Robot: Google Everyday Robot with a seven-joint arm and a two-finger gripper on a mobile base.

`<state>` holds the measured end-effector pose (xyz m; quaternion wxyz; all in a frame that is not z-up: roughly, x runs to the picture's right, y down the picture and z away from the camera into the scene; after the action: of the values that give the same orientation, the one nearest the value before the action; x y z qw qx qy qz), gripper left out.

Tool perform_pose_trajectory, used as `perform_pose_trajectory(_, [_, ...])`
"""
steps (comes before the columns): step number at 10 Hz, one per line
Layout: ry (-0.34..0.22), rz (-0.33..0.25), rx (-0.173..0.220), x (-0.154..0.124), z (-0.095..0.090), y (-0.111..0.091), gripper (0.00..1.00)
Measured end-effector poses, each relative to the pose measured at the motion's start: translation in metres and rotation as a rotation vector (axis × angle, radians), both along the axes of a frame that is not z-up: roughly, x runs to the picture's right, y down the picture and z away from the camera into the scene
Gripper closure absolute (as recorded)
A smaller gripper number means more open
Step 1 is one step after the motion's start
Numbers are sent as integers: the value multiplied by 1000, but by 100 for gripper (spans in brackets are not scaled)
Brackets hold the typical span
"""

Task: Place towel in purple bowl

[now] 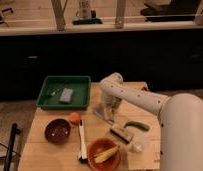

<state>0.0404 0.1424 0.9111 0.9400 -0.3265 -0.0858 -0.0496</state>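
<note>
The towel [102, 113] is a small grey cloth lying on the wooden table [50, 150], just right of the green tray. My gripper [110, 107] points down at the end of the white arm [140, 100], right over the towel's right part and at or just above it. The purple bowl [58, 131] is a dark, round bowl at the table's front left, to the left of and nearer than the towel; it looks empty.
A green tray [47, 95] at the back left holds a grey block [66, 94]. An orange fruit [74, 117] and a white-handled utensil [81, 140] lie between bowl and towel. An orange bowl [91, 150] with a banana, a brush [122, 134] and a green vegetable [137, 125] lie at the front right.
</note>
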Motion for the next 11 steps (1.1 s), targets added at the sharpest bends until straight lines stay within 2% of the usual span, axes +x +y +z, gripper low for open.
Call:
perform_pose_trajectory(1, [-3,-1,-3,0,-1,3,22])
perform_pose_trajectory(3, [-4,4,-9,4,-2,11,39])
perform_pose_trajectory(6, [-12,5,-17,5,-6,16,73])
perform_pose_trajectory(8, [-13,3,-17,5,-9,14,92])
perform_pose_trajectory(9, [-11,-3,-24,6,-10,15,98])
perform_pose_trajectory(11, [-12,-6,-20,6,-12,14,100])
